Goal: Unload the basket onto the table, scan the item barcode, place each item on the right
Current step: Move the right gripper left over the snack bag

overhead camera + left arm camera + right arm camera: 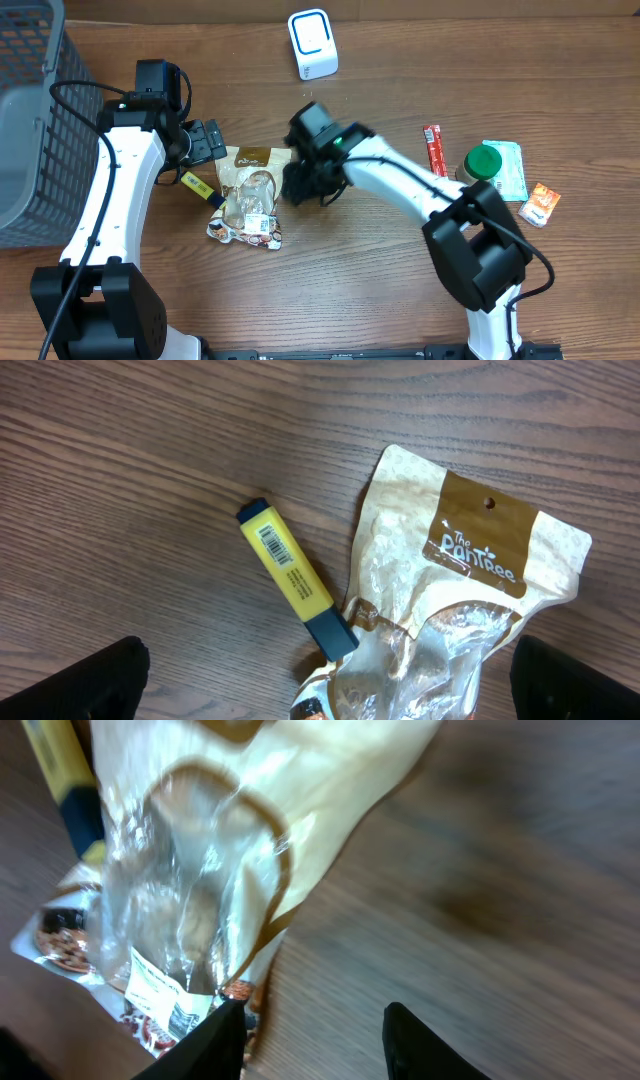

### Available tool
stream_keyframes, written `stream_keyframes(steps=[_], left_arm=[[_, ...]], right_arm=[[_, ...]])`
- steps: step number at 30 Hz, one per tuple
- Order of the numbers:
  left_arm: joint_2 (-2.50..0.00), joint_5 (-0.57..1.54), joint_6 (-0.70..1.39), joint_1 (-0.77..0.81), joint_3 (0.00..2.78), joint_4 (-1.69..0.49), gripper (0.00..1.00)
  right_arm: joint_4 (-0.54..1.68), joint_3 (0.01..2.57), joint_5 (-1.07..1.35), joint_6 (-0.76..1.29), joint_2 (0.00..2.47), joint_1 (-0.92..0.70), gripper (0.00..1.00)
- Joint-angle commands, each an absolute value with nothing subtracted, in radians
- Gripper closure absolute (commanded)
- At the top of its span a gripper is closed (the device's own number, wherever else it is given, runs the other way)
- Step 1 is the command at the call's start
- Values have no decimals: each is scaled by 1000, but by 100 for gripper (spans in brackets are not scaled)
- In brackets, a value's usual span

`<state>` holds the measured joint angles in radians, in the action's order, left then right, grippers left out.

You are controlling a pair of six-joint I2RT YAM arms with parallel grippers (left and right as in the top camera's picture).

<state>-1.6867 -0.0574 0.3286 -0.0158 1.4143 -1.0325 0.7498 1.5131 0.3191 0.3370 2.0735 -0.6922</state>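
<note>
Brown pouch (250,190): lying flat on the wood mid-table, nothing lifting it.
Scanner (312,43): sitting at 1 o'clock from the pouch, well apart, with nothing being shown to it.
Right gripper (298,186): hovering at the pouch's 3 o'clock edge. Its jaws are standing apart with bare wood between them, one finger is just beside the pouch rim, and it is gripping nothing.
Left gripper (208,141): hanging at the pouch's 11 o'clock corner, spread wide and carrying nothing.
Highlighter (200,188): lying at 9 o'clock of the pouch, its dark cap end resting against the pouch edge.
Label: a white sticker is showing near the pouch's 6 o'clock end, too blurred to tell if it is the barcode.
Progress: looking early to me, since the pouch is not yet picked up and nothing is being scanned.
Remaining: gripping the pouch, lifting it, then turning its code toward the scanner.
</note>
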Motion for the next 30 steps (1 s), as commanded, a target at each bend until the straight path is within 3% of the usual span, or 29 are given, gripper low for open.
stream_keyframes(steps=[1,9,11,13,21,30], left_arm=[[-1674,-62,306,-19,1426,-1032,0],[-1674,-62,306,-19,1426,-1032,0],[-1674,-62,306,-19,1426,-1032,0],[-1674,-62,306,-19,1426,-1032,0],[-1674,-62,306,-19,1426,-1032,0],[-1674,-62,306,-19,1426,-1032,0]], right_arm=[[722,1480,187,401,2080,-715,54],[715,1478,165,400,2080,-721,51],[713,1478,165,400,2080,-721,48],[712,1478,165,400,2080,-721,39],[757,1478,165,400,2080,-721,29],[735,1478,165,400,2080,-721,28]])
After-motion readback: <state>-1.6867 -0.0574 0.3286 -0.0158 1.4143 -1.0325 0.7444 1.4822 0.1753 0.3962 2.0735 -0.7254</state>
